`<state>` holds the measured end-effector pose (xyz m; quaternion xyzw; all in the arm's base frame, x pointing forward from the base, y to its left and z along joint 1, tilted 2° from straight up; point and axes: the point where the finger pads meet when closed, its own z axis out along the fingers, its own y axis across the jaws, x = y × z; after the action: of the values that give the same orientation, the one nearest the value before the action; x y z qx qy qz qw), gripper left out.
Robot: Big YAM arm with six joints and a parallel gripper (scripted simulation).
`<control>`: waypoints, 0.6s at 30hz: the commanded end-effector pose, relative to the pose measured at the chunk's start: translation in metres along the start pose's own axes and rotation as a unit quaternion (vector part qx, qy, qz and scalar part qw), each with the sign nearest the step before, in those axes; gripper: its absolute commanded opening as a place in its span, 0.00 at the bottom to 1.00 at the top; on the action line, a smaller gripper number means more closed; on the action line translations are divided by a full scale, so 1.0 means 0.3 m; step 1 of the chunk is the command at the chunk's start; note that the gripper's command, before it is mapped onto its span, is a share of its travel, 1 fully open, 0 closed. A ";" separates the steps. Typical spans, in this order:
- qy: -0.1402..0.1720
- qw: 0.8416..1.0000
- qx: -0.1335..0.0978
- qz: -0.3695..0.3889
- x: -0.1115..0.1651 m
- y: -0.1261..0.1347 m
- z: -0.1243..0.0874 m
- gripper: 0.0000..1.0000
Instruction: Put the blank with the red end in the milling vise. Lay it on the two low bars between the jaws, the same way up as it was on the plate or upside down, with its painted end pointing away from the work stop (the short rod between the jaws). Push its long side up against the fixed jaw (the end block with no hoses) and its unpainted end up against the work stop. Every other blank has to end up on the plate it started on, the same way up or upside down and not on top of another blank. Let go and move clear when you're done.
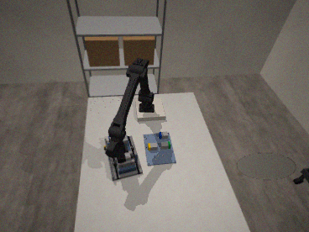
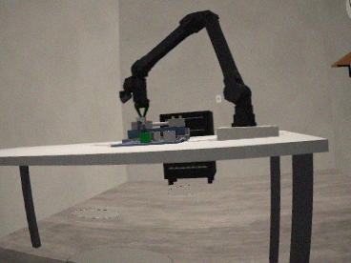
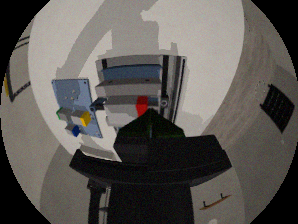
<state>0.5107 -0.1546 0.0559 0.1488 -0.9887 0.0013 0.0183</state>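
The milling vise (image 1: 124, 157) stands on the white table left of the blue plate (image 1: 159, 150). In the wrist view the red end of a blank (image 3: 141, 104) shows between the vise jaws (image 3: 133, 83); the rest of that blank, its grey body, shows to the left of the red end. My gripper (image 2: 141, 113) hangs just above the vise, shut with nothing between its fingers. It also shows in the wrist view (image 3: 149, 125). On the plate lie a blue-ended blank (image 1: 163, 135), a yellow-ended blank (image 1: 152, 145) and a green-ended blank (image 1: 166, 145), each apart from the others.
My arm's base stands on a pale block (image 1: 150, 111) at the back of the table. A metal shelf with brown boxes (image 1: 119, 50) stands behind the table. A dark cabinet (image 2: 188, 148) sits beyond the table in the side view.
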 end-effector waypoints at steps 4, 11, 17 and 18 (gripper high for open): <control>-0.018 1.000 0.009 -0.005 -0.048 0.007 -0.050 0.00; -0.015 1.000 0.008 -0.002 -0.046 -0.059 -0.045 0.00; -0.016 1.000 0.009 -0.001 -0.047 -0.077 -0.050 0.00; -0.016 1.000 0.009 -0.001 -0.047 -0.077 -0.050 0.00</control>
<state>0.5156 -0.1628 0.0552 0.1466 -0.9891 0.0022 0.0158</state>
